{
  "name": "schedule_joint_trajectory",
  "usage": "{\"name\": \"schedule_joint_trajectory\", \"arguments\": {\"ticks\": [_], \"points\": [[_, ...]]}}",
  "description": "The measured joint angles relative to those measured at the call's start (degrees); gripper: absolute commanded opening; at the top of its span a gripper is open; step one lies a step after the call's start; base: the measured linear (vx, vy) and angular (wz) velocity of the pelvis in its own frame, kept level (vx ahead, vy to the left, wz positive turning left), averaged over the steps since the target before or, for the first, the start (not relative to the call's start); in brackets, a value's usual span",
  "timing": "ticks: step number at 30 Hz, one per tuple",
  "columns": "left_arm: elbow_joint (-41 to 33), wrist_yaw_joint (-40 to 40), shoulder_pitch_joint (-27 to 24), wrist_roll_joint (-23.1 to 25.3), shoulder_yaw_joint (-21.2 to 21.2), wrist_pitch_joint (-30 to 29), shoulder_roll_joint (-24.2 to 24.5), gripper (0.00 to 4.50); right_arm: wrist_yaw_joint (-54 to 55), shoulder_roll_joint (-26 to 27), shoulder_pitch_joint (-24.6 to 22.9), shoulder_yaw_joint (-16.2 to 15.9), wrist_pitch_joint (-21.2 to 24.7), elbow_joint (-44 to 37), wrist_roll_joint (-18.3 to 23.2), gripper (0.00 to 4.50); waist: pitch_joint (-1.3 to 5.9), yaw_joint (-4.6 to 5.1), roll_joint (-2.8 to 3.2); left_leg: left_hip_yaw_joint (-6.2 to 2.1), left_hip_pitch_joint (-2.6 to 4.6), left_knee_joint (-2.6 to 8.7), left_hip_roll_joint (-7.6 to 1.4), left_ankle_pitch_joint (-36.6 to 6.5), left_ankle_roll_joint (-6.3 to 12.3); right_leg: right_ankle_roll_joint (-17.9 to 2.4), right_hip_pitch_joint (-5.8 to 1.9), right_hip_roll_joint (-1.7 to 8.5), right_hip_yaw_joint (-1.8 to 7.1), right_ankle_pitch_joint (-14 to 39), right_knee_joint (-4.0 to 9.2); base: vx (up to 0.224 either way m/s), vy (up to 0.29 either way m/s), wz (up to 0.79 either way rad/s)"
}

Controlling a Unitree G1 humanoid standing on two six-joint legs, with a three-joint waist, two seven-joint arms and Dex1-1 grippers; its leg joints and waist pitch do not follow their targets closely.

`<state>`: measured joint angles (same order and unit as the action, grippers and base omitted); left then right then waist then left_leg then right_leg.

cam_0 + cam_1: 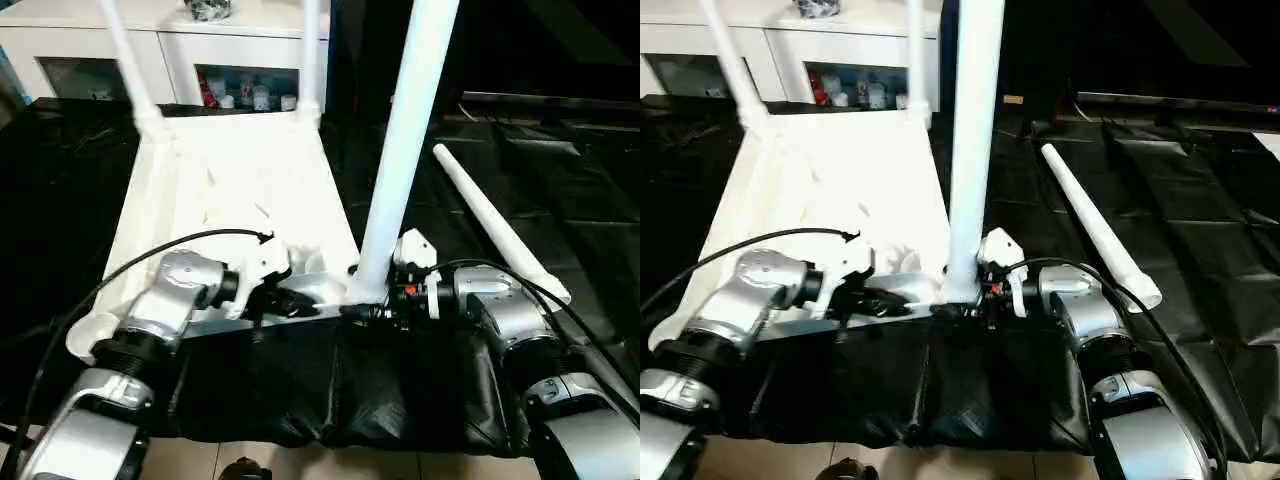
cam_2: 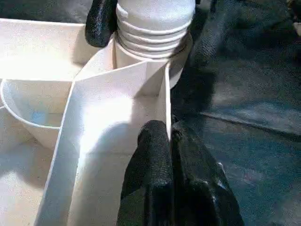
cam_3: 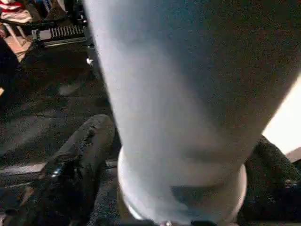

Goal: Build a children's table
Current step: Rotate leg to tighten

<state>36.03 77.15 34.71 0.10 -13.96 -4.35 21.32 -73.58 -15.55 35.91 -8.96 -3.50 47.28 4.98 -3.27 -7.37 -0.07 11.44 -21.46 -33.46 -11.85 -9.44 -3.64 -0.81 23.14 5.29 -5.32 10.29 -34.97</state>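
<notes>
The white tabletop (image 1: 230, 170) lies upside down on black cloth, ribs up. Two legs (image 1: 125, 60) (image 1: 310, 50) stand in its far corner sockets. A third leg (image 1: 405, 130) stands upright in the near right socket, its threaded end (image 2: 155, 28) showing at the socket rim. My right gripper (image 1: 372, 305) straddles that leg's base, one black finger (image 3: 80, 160) on each side, open with a slight gap. My left gripper (image 2: 169, 136) is shut on a thin rib of the tabletop beside that socket. A fourth leg (image 1: 495, 225) lies loose on the cloth to the right.
A white cabinet (image 1: 120, 45) with glass doors stands behind the tabletop. Black cloth (image 1: 560, 170) covers the work surface and hangs over its near edge. A black cable (image 1: 150, 250) loops from my left wrist over the tabletop.
</notes>
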Motion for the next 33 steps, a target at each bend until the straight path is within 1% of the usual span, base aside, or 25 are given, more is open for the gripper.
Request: {"name": "schedule_joint_trajectory", "arguments": {"ticks": [2,3,6,9,11,13,14,15,19,21,22,23,24,26,29,30,32,33], "points": [[0.17,0.14,0.00,0.00,-0.04,0.47,0.04,0.00,-0.08,0.03,0.00,0.01,0.64,-0.27,0.09,3.27,0.00,-0.09,0.00,0.00,0.00,0.00,0.00,0.00,0.00,0.00,0.00,0.00,0.00,0.00,0.00,0.000,0.000,0.00],[0.19,0.24,0.00,0.00,-0.06,0.60,0.04,0.00,-0.07,0.09,-0.01,0.01,0.76,-0.36,0.09,3.27,0.00,-0.18,0.00,0.00,0.00,0.00,0.00,0.00,0.00,0.00,0.00,0.00,0.00,0.00,0.00,0.000,0.000,0.00],[0.20,0.35,0.00,-0.01,-0.13,0.72,-0.05,0.00,0.12,0.36,-0.55,0.29,1.85,-1.36,0.26,2.91,0.00,-0.60,0.00,0.00,0.00,0.00,-0.01,0.00,0.00,0.00,0.00,0.00,0.00,0.00,0.00,0.000,0.000,0.00],[0.21,-0.24,0.00,-0.02,-0.09,-0.11,-0.23,0.00,1.68,0.77,-1.77,1.04,3.25,-2.66,0.83,2.78,0.00,-0.74,-0.01,0.00,0.00,-0.02,-0.01,0.00,0.00,0.00,0.00,0.00,0.00,0.00,-0.02,0.000,0.000,0.00],[0.21,-1.77,0.01,-0.01,0.10,-1.22,-0.65,0.00,4.26,1.45,-2.26,1.96,3.44,-2.75,0.96,2.75,0.01,-0.57,0.00,0.00,0.05,-0.06,-0.01,0.00,0.00,-0.01,-0.01,0.00,0.02,-0.01,-0.05,0.000,0.000,0.00],[0.24,-6.05,0.12,0.41,0.95,-2.96,-2.00,0.00,11.08,3.12,-2.31,3.57,3.53,-2.18,0.82,2.74,0.01,-0.17,0.00,0.00,0.12,-0.04,-0.01,0.00,-0.02,-0.07,-0.02,0.00,0.03,-0.06,-0.08,0.000,0.000,0.00],[0.24,-7.56,0.17,0.73,1.33,-3.60,-2.56,0.00,14.06,3.92,-2.31,4.24,3.54,-1.98,0.68,2.74,0.01,0.29,0.00,0.00,0.17,-0.02,0.00,0.00,-0.02,-0.06,-0.04,0.00,0.03,-0.06,-0.08,0.000,0.000,0.00],[0.40,-10.80,0.30,1.47,1.83,-4.60,-3.94,0.00,19.23,5.16,-2.13,5.26,3.39,-1.24,0.05,2.73,0.01,0.91,0.00,-0.01,0.25,0.02,0.01,0.00,-0.02,0.07,-0.09,0.00,0.03,0.02,-0.06,0.000,0.000,0.00],[1.67,-22.45,2.09,3.61,2.94,-8.28,-9.51,0.00,38.66,10.15,1.02,9.29,4.45,2.99,-1.00,2.72,0.03,2.39,0.05,-0.03,0.37,0.05,0.03,0.00,-0.03,0.17,-0.10,0.00,0.03,0.07,-0.05,0.000,0.000,0.00],[1.69,-26.23,2.37,4.10,3.02,-9.41,-11.38,0.00,44.45,11.40,1.93,10.22,4.51,4.08,-1.18,2.72,0.07,2.49,0.11,-0.03,0.39,0.11,0.04,0.00,-0.03,0.17,-0.10,0.00,0.04,0.07,-0.03,0.000,0.000,0.00],[1.68,-27.69,2.39,4.13,3.02,-9.80,-12.02,0.00,46.78,11.95,2.27,10.39,4.12,4.71,-1.29,3.07,0.13,2.49,0.20,-0.03,0.41,0.17,0.06,0.00,-0.03,0.18,-0.10,0.00,0.04,0.08,-0.01,0.000,0.000,0.00],[1.55,-28.37,2.39,4.14,3.02,-10.06,-12.30,0.00,48.00,12.35,2.33,10.59,3.68,4.92,-1.36,3.07,0.16,2.47,0.24,-0.03,0.41,0.21,0.06,0.00,-0.03,0.18,-0.10,0.00,0.04,0.08,-0.01,0.000,0.000,0.00],[1.30,-29.03,2.38,4.17,3.00,-10.44,-12.61,0.00,49.23,12.77,2.34,10.85,2.81,5.22,-1.36,3.44,0.17,2.43,0.26,-0.03,0.40,0.24,0.06,0.00,-0.03,0.17,-0.09,0.00,0.03,0.07,-0.02,0.000,0.000,0.00],[0.89,-29.17,2.27,4.28,2.92,-10.50,-12.73,0.00,49.72,13.14,2.33,11.08,2.34,5.25,-1.37,3.52,0.17,2.42,0.27,-0.02,0.39,0.28,0.07,0.00,-0.03,0.16,-0.08,0.00,0.03,0.07,-0.01,0.000,0.000,0.00],[-0.38,-28.72,1.76,4.74,2.84,-10.50,-12.67,0.00,49.50,13.33,2.32,11.08,1.38,5.38,-1.64,3.88,0.17,2.39,0.26,-0.02,0.33,0.28,0.07,0.01,-0.02,0.07,-0.05,0.00,0.04,0.03,0.00,0.000,0.000,0.00],[-0.57,-28.41,1.70,4.74,2.84,-10.50,-12.54,0.00,49.06,13.25,2.32,11.08,1.18,5.39,-1.64,3.94,0.17,2.38,0.26,-0.01,0.31,0.29,0.07,0.01,-0.02,0.08,-0.04,0.00,0.04,0.03,0.02,0.000,0.000,0.00],[-1.02,-27.48,1.61,4.71,2.84,-10.41,-12.18,0.00,46.78,12.81,2.29,10.93,0.69,5.40,-1.61,3.99,0.16,2.37,0.26,-0.01,0.26,0.28,0.07,0.00,-0.02,0.08,-0.01,0.00,0.04,0.05,0.03,0.000,0.000,0.00],[-1.20,-26.09,1.49,4.48,2.53,-9.66,-11.33,0.00,43.45,11.60,1.99,10.11,0.58,4.97,-1.61,4.22,0.15,2.32,0.24,-0.01,0.24,0.29,0.07,0.00,-0.02,0.08,-0.01,0.00,0.03,0.08,0.04,0.000,0.000,0.00]]}}
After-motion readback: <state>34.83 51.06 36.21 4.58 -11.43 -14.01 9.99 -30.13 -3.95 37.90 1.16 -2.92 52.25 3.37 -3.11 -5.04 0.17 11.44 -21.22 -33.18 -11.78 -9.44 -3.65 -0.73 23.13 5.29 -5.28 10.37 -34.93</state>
